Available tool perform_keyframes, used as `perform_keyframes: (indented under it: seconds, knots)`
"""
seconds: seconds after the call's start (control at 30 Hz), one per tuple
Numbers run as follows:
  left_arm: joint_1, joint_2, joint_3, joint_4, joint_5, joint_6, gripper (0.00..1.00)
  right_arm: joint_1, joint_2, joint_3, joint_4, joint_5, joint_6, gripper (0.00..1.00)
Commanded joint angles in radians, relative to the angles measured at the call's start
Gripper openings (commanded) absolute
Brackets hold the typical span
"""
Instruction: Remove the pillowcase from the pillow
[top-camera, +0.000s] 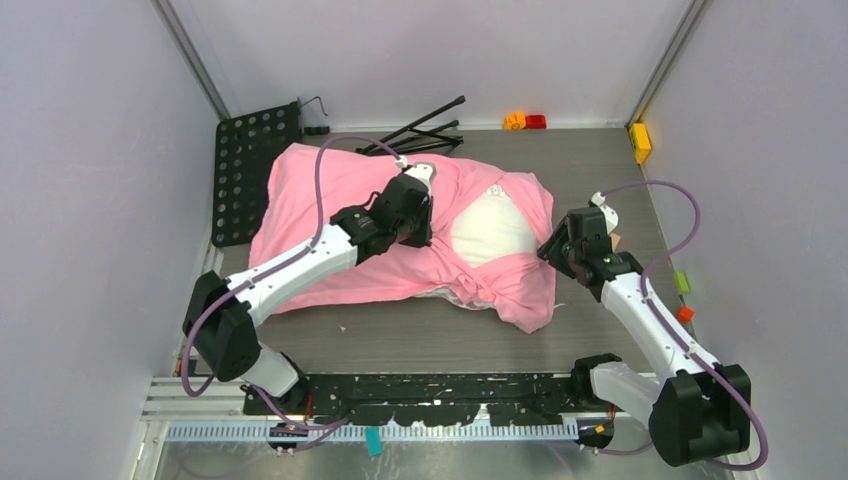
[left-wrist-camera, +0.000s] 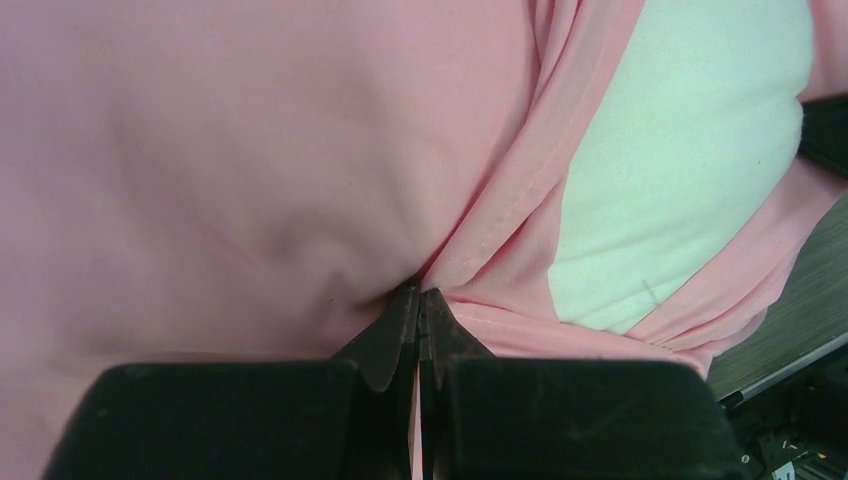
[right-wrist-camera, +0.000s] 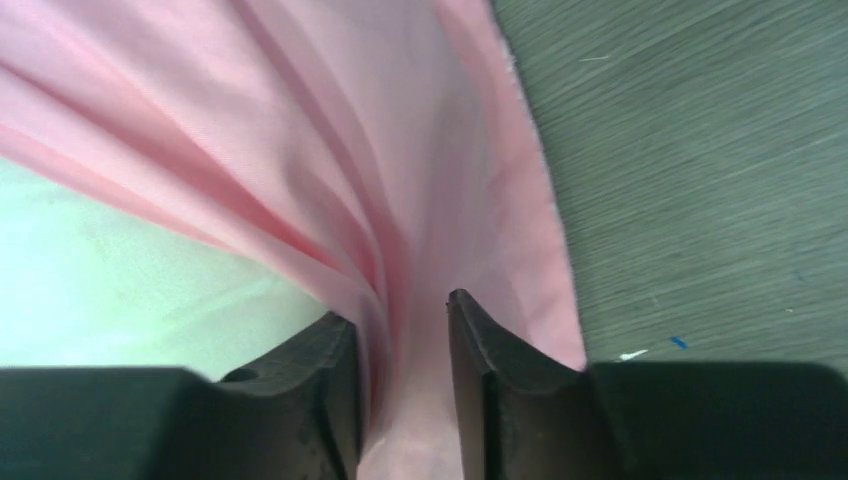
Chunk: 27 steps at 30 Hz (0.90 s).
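because the pillowcase (top-camera: 330, 215) covers most of the pillow (top-camera: 490, 228) mid-table, with white showing only at the right opening, pulling could drag both along. the left gripper (left-wrist-camera: 418, 300) is pinched tight on a pink fold; the right gripper (right-wrist-camera: 400, 330) has fabric between jaws slightly apart (grip uncertain), so it may slip.

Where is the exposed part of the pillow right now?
In the top view, the pillow shows through the pillowcase opening right of centre, between the left hand and the right hand.
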<state>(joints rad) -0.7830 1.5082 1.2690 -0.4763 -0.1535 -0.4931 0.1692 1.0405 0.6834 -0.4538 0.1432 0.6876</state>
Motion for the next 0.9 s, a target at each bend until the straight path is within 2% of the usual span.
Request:
perform_keyframes:
  seconds: [0.0,0.1,0.17,0.27,0.37,0.5,0.6,0.73,0.87]
  knots:
    - [0.022,-0.024,0.026,-0.079,-0.116,0.034,0.0,-0.016,0.037,-0.033,-0.001,-0.061,-0.005,0.27]
    - [0.021,-0.045,0.051,-0.126,-0.138,0.058,0.0,-0.014,0.045,-0.036,0.024,-0.177,-0.038,0.11]
    - [0.012,-0.05,0.087,-0.172,-0.143,0.08,0.04,-0.016,0.043,-0.039,0.054,-0.275,-0.058,0.07]
    - [-0.049,-0.037,0.169,-0.251,-0.181,0.111,0.23,-0.015,0.037,-0.046,0.108,-0.407,-0.071,0.05]
    - [-0.164,-0.008,0.267,-0.292,-0.255,0.139,0.44,-0.014,0.037,-0.047,0.141,-0.492,-0.063,0.05]
    - [-0.284,0.041,0.376,-0.285,-0.26,0.141,0.68,-0.015,0.017,-0.056,0.156,-0.513,-0.056,0.04]
    - [-0.326,0.106,0.451,-0.252,-0.194,0.126,0.76,-0.015,-0.006,-0.065,0.156,-0.499,-0.054,0.04]
    - [-0.355,0.239,0.572,-0.266,-0.155,0.122,0.77,-0.014,-0.027,-0.075,0.148,-0.486,-0.053,0.04]
    - [-0.356,0.328,0.615,-0.234,-0.135,0.138,0.78,-0.015,-0.056,-0.089,0.139,-0.464,-0.043,0.04]
